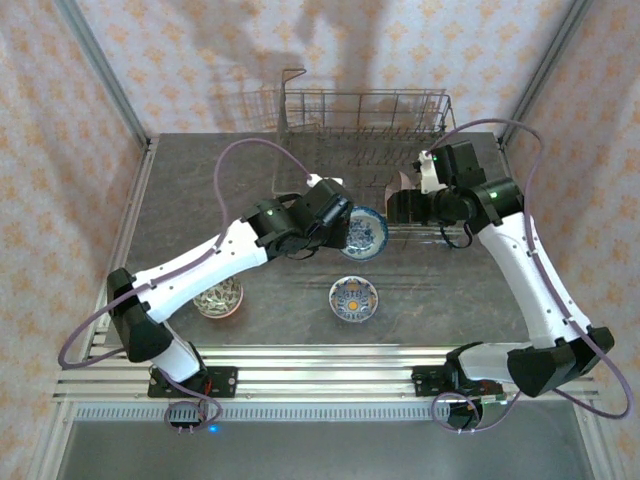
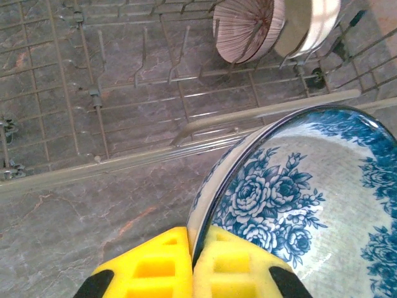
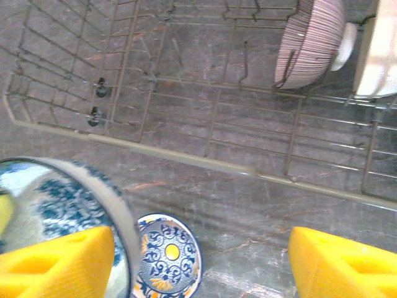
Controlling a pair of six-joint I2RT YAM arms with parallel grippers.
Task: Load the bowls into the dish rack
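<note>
bowl (image 2: 310,205) in l. fingers (image 2: 155,264), maybe aloft

The pads (image 2: 149,270) of the left gripper (image 2: 191,264) look like matt yellow moulded plastic with square recesses. The rose-patterned bowl (image 2: 298,205) between them is glossy glazed ceramic, blue on white. Just ahead, the dish rack (image 2: 186,131) is smooth grey coated wire. The table (image 2: 62,211) beneath looks like dark veined stone with a faint sheen. Ahead of the right gripper (image 3: 198,264), a finely ribbed bowl (image 3: 307,40) stands beside a smooth, glossy white bowl (image 3: 378,56).
</note>
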